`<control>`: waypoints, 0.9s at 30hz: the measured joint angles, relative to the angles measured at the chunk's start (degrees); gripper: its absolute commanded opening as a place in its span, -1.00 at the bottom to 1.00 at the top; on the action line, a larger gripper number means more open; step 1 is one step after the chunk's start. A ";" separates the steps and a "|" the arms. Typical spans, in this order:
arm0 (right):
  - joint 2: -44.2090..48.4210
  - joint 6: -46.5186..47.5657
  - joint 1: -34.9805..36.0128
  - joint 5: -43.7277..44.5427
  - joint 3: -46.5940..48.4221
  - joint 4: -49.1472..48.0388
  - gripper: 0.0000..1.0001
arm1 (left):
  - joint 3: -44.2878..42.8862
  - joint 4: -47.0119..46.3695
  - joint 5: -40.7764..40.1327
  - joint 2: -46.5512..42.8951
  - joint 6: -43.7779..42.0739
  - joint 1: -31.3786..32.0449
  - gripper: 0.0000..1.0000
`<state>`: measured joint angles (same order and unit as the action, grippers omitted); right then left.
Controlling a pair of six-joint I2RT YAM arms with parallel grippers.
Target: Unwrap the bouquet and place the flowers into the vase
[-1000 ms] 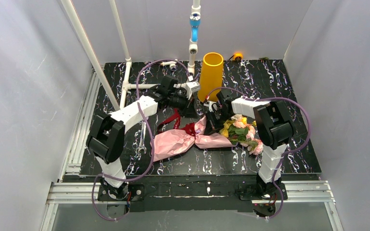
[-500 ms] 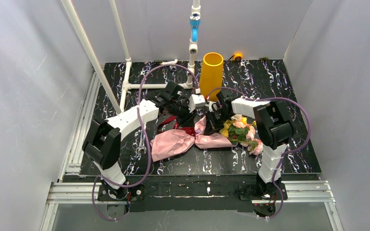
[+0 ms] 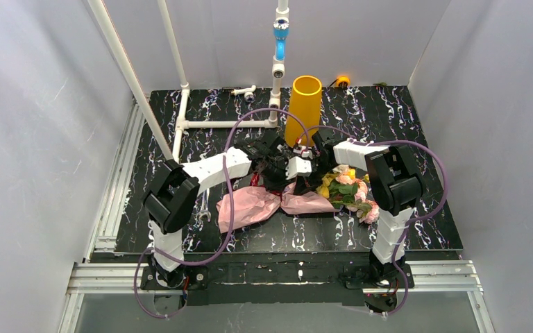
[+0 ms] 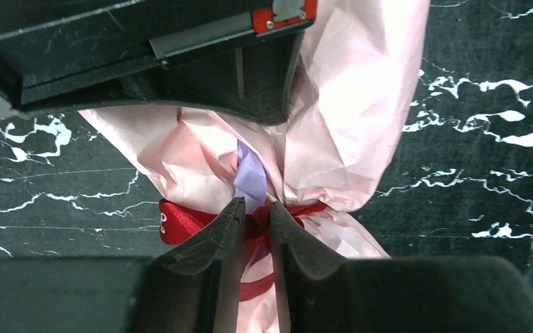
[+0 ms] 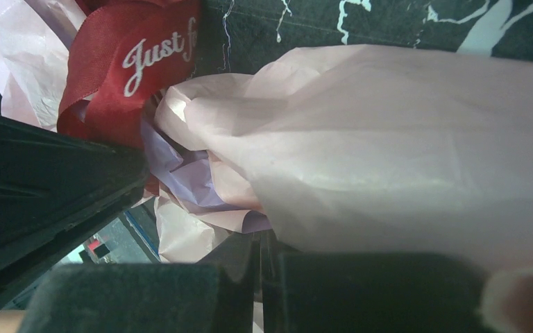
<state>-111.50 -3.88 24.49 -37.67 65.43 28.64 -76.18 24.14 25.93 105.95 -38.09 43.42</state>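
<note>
Two hands meet at the bouquet [image 3: 277, 202] lying mid-bench [image 3: 423, 125]. We see the left hand [image 4: 257, 208] narrowly apart astride the red ribbon [image 5: 132, 69], lettered "Just f", and the right hand [image 5: 260, 246] pressed together at the pink paper [image 5: 388, 152].

Surface [image 3: 402, 229]: black, white-veined marble pattern. Bearing: one bouquet [image 3: 264, 205], lying on its side at centre; one vase [image 3: 302, 111], upright, rear centre; white pipe frame [image 3: 212, 125], rear left; small orange lamp [image 3: 343, 80], rear edge.
</note>
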 measured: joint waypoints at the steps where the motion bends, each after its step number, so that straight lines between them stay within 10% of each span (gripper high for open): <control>1: 0.00 0.00 0.00 -0.02 0.00 0.00 -0.97 | -0.81 0.17 -0.50 0.90 -0.48 0.22 -0.88; 7: -0.33 0.00 0.00 -0.02 0.04 0.02 -0.97 | -1.46 -0.70 -0.26 0.98 4.87 -0.37 -1.00; 19: -0.37 -0.02 0.00 0.04 0.09 0.11 -0.97 | 7.91 -21.57 9.22 -9.33 42.71 -10.91 -1.00; 27: -0.39 -0.02 0.00 0.07 0.13 0.15 -0.97 | 8.48 -19.37 12.15 -12.33 38.69 -12.59 -1.00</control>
<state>-111.90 -3.90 24.49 -37.60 65.56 28.80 -67.70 4.78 38.09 93.62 0.60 30.83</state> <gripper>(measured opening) 0.028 0.010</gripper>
